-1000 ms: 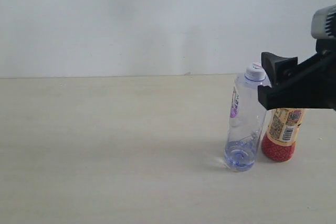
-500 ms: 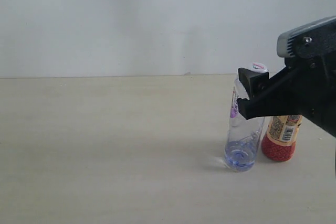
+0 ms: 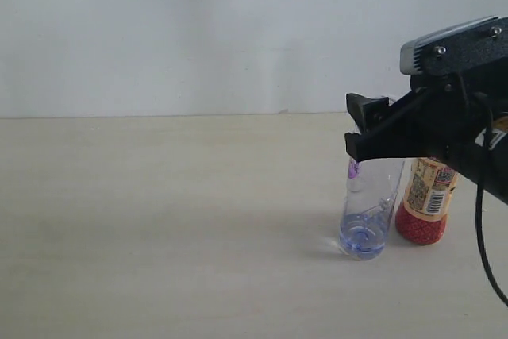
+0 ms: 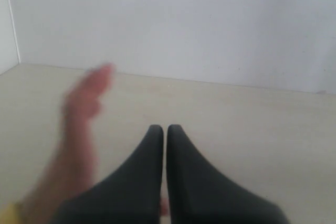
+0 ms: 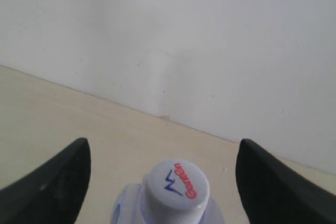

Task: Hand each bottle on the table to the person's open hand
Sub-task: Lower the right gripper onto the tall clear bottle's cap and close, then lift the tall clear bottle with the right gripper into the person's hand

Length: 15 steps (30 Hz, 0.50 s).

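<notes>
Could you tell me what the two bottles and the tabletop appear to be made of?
Tall bottle: clear bluish plastic, seemingly; you see through it. Drink bottle: likely plastic, textured red base, printed label. Table: matte beige, faint wood grain; possibly laminate.

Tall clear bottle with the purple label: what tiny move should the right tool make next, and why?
Probably shut the open right tool on the tall clear bluish plastic bottle. Its white cap sits between the two black fingers, which stand apart on either side, gripping nothing yet.
</notes>
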Each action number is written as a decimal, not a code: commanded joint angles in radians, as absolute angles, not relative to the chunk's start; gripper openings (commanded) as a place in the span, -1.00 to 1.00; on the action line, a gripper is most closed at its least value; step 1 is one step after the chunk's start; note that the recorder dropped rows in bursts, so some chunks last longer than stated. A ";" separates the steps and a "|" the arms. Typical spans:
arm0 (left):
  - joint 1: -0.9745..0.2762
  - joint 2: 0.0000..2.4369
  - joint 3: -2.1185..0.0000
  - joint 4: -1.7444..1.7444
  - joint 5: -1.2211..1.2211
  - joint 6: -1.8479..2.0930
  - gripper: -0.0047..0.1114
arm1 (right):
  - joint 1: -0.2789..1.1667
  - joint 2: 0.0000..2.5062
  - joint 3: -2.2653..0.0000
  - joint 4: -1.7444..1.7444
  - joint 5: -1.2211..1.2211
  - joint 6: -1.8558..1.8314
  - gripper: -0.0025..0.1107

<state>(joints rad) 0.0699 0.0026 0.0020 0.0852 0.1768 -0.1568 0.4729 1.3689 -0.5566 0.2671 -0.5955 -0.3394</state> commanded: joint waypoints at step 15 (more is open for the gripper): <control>0.073 0.000 0.000 0.086 0.179 -0.161 -0.85 | 0.438 1.461 -0.571 0.214 -0.614 -0.214 -0.22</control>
